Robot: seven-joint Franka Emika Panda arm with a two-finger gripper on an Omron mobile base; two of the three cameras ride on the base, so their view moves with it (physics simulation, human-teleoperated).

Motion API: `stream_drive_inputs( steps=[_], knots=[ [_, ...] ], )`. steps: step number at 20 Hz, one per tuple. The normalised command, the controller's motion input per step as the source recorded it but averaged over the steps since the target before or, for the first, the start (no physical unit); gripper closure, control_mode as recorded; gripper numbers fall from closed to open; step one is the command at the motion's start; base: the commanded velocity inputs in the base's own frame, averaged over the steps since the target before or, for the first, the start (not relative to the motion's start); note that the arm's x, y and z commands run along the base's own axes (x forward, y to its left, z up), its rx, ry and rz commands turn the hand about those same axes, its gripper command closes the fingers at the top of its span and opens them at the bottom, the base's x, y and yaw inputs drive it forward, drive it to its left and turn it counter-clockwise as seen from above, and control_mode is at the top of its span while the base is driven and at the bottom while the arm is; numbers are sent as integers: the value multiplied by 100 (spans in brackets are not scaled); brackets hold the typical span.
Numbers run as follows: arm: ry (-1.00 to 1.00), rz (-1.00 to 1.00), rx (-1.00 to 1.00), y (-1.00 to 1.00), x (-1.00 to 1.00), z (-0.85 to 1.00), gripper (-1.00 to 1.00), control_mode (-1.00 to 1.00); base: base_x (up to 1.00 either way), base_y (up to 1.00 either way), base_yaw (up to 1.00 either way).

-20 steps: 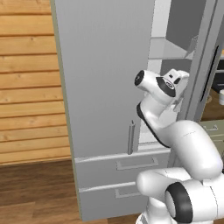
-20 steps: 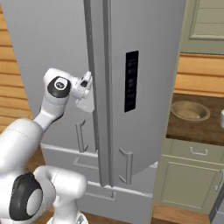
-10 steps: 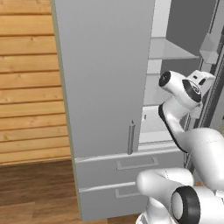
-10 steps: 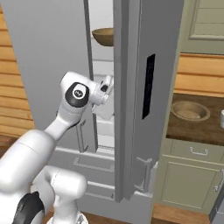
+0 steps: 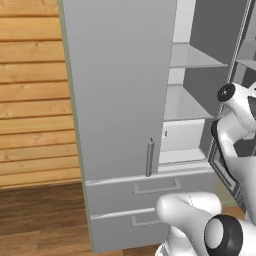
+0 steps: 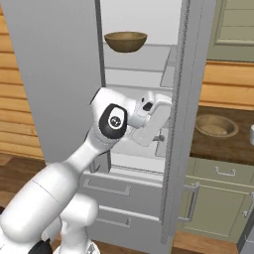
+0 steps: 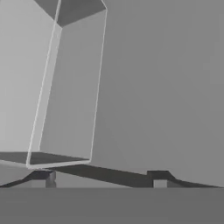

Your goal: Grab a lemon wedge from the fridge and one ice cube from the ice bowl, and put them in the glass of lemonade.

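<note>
Hunting the lemon wedge inside the fridge: no telling yet which shelf carries it, too small to pick out among the pale grey shelves. Right door swung wide, left door shut, two lower drawers closed. Up on the top shelf, set back from its front edge, a darker, deeper brown bowl, not the one wanted. Pushing at the right door's inner side now with the pincer, released, tips apart and nothing between them, facing plain grey wall and a clear bin. Over on the tabletop, close to its fridge-side end, the ice bowl waiting untouched; further along toward the far end, just a sliver of the glass of lemonade. Judging progress: early going, fridge opened and little else. Left to do: find and pinch the wedge, carry it to the glass, then fetch one ice cube and drop that in too.
</note>
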Motion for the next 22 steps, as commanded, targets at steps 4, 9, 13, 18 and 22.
stream_drive_inputs(
  steps=[4,9,13,18,22],
  knots=[
    [-12,0,7,-100,-4,-4,-100,-100,0,0,0],
    [-12,0,5,-67,-27,1,-100,-100,0,0,0],
    [-3,0,0,48,-5,30,-100,-100,0,0,0],
    [0,0,-1,86,46,33,-100,-100,0,0,0],
    [-14,0,7,96,35,9,-100,-100,0,0,0]
  ],
)
